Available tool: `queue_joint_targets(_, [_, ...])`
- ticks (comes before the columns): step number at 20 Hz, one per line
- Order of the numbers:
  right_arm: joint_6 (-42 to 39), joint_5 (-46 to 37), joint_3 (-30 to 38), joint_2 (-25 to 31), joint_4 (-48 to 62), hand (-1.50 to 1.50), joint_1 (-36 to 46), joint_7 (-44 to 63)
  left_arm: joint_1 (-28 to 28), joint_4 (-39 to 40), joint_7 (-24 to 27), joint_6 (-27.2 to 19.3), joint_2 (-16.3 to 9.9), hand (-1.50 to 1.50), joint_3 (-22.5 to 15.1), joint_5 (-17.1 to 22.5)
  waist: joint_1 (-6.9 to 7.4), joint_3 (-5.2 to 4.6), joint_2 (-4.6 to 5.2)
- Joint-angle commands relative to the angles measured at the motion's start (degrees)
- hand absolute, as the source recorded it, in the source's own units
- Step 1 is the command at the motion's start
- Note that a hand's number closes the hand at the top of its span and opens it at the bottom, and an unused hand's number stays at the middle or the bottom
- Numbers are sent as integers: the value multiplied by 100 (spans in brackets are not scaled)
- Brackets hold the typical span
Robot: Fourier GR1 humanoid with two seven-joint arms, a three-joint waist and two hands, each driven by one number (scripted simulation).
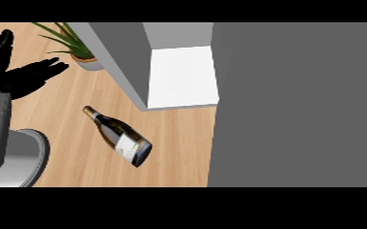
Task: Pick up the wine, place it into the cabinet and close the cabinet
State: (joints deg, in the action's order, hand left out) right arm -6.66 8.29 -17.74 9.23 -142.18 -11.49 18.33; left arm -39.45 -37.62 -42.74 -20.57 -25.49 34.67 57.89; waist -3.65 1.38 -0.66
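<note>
Wine bottle (pixel 119 136) lies on its side on the wooden counter (pixel 179 145), ungrasped, neck toward the plant (pixel 72 46) | cabinet (pixel 179 73) open just beyond it, ready to receive | left hand (pixel 28 75) fingers spread, empty, resting at the left edge | right hand unseen.

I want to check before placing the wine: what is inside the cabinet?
The open cabinet shows only a bare white floor. Its upper part lies beyond the view, and the big grey door covers everything on the right.

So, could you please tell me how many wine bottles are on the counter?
1. The wine bottle lies on its side on the wooden counter, in front of the open cabinet; others may be hidden.
</note>
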Motion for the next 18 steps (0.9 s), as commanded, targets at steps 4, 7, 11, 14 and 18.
queue_joint_targets(4, [60, 317, 64, 145, -1076, -150, -330, 417, -71, 701, -45, 155, -799, -150, -29, -320, -56, -158, 144])
queue_joint_targets(7, [89, 201, -1, 115, -926, -150, -345, 371, 288, 726, -143, 429, -872, -150, -67, -402, 22, -160, 139])
queue_joint_targets(11, [175, 96, -102, 7, -871, -150, -189, 328, 181, 819, -48, 463, -785, -150, -179, -550, 51, -161, 147])
queue_joint_targets(14, [204, 121, -94, 62, -1022, -150, -384, 462, 471, 748, -131, 619, -743, -150, -183, -560, 112, -158, 103])
queue_joint_targets(18, [261, 91, -75, 68, -1074, -150, -235, 567, 524, 801, -154, 674, -766, -150, -247, -660, 152, -163, 109])
